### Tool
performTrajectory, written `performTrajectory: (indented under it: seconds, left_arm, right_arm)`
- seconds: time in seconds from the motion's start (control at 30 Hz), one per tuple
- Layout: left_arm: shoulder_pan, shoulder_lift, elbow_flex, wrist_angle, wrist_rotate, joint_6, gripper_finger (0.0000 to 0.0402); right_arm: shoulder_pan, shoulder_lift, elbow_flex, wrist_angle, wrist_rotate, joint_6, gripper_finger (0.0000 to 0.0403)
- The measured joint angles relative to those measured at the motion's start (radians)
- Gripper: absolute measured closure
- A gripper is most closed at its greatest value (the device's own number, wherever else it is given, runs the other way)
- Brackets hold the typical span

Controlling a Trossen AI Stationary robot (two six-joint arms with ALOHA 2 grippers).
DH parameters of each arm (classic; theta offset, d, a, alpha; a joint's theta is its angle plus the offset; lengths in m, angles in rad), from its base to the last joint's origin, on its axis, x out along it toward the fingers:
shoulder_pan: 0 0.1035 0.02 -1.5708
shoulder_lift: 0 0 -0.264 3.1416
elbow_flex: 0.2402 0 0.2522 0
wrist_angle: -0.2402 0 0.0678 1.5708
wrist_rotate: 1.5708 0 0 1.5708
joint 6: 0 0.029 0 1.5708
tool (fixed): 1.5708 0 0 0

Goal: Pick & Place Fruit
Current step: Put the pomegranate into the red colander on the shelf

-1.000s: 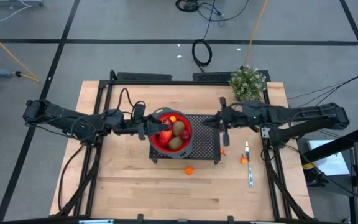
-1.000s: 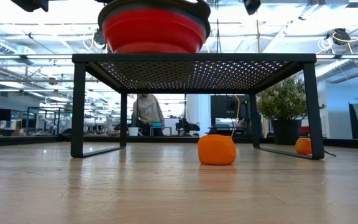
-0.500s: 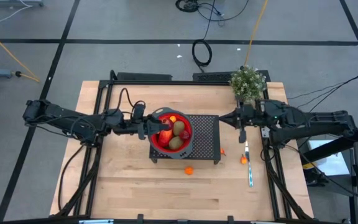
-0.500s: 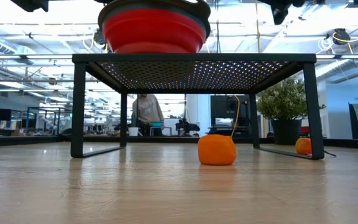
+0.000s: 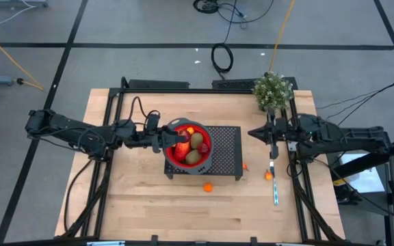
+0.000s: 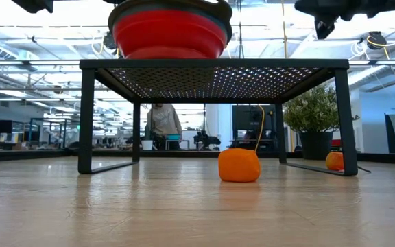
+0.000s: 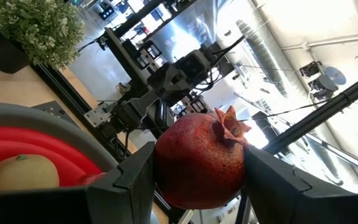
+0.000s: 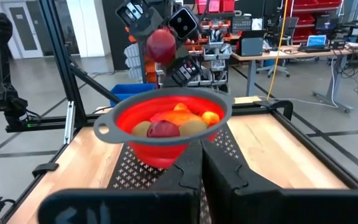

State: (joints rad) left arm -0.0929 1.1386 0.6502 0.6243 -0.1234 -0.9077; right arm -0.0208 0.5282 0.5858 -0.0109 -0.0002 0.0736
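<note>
An orange ball (image 6: pixel 239 165) lies on the table in front of the red bowl (image 5: pixel 187 146). Above the bowl's rim, the left gripper (image 7: pixel 194 186) clamps a pomegranate (image 7: pixel 201 158); release comes next. Beyond, the right gripper (image 5: pixel 273 142) hangs shut, empty.

Pale wooden tabletop (image 5: pixel 142 198), matt, grain showing, a soft sheen in the low view. Black perforated metal rack (image 5: pixel 228 147), matt. Red bowl (image 8: pixel 166 121) looks smooth plastic or rubber with a grey rim. The pomegranate (image 7: pixel 199 158) has a dull, speckled skin. Orange ball (image 6: pixel 239 165), slightly rough.
</note>
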Motion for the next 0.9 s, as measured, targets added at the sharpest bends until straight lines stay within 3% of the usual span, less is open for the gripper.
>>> performTrajectory:
  seconds: [0.57, 0.73, 0.9]
  left_arm:
    - [0.000, 0.000, 0.000, 0.000, 0.000, 0.002, 0.0199]
    - [0.000, 0.000, 0.000, 0.000, 0.000, 0.003, 0.0199]
    - [0.000, 0.000, 0.000, 0.000, 0.001, 0.008, 0.0199]
  right_arm:
    - [0.000, -0.128, -0.113, -0.015, 0.000, -0.006, 0.0403]
    - [0.000, -0.162, -0.175, -0.013, 0.000, 0.060, 0.0403]
    - [0.000, -0.191, -0.258, 0.101, 0.000, 0.102, 0.0403]
